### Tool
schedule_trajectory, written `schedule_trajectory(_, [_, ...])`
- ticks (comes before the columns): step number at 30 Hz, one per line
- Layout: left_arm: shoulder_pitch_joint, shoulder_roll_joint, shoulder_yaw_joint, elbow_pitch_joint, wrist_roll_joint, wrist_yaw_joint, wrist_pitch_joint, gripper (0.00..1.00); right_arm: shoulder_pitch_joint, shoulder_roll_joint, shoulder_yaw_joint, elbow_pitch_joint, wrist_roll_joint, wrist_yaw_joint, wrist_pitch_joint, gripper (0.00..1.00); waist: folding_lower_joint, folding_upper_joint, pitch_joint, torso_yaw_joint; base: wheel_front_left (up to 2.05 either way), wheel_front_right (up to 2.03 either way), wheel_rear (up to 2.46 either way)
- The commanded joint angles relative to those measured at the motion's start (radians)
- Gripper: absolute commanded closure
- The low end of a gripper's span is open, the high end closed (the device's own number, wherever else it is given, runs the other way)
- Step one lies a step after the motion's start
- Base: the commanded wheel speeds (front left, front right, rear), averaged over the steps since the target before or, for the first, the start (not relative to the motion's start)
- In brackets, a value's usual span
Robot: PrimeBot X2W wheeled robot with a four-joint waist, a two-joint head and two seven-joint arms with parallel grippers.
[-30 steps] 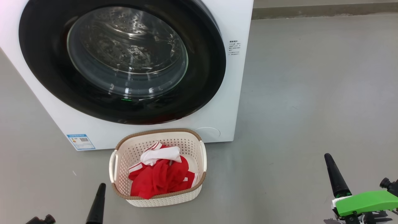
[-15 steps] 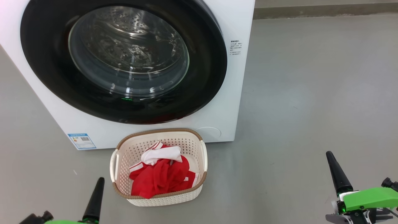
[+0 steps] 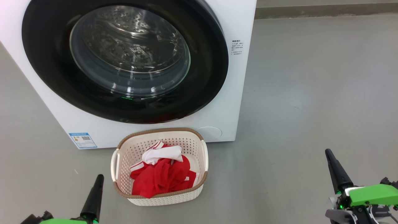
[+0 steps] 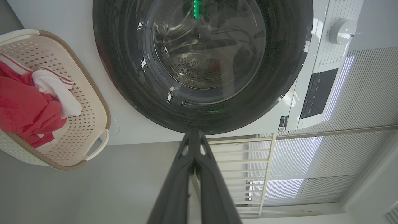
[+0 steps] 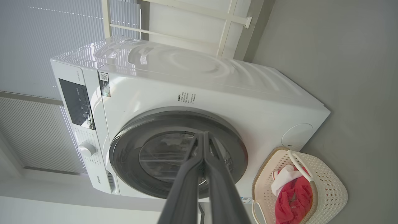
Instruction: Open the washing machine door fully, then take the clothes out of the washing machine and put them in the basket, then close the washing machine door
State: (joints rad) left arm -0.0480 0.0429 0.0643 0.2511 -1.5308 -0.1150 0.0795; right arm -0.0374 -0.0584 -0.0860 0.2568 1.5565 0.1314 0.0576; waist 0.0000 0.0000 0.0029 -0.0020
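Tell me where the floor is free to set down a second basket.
The widest bare grey floor lies right of the white washing machine and the cream perforated plastic basket. A smaller patch lies left of the basket, before the blue sticker. Crowded: directly before the machine, where the basket stands.

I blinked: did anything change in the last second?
The left gripper rose further up the head view; the right gripper edged up slightly. Both stay shut, empty. The round black-rimmed glass door stays shut, the red clothes stay in the cream perforated basket.
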Motion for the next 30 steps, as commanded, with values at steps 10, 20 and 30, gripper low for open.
schedule_trajectory(10, [-0.059,0.013,0.043,-0.006,-0.083,-0.016,0.028,1.0,-0.067,-0.018,0.008,-0.014,0.082,-0.001,0.027,1.0,0.0,0.0,0.0,0.002,0.0,0.0,0.0])
schedule_trajectory(20, [-0.06,0.012,0.044,-0.006,-0.083,-0.016,0.029,1.0,-0.068,-0.015,0.005,-0.014,0.079,-0.001,0.03,1.0,0.0,0.0,0.0,0.002,0.0,0.0,0.0])
schedule_trajectory(30, [-0.06,0.012,0.045,-0.006,-0.082,-0.016,0.03,1.0,-0.068,-0.012,0.001,-0.014,0.076,-0.001,0.033,1.0,0.0,0.0,0.0,0.002,0.0,0.0,0.0])
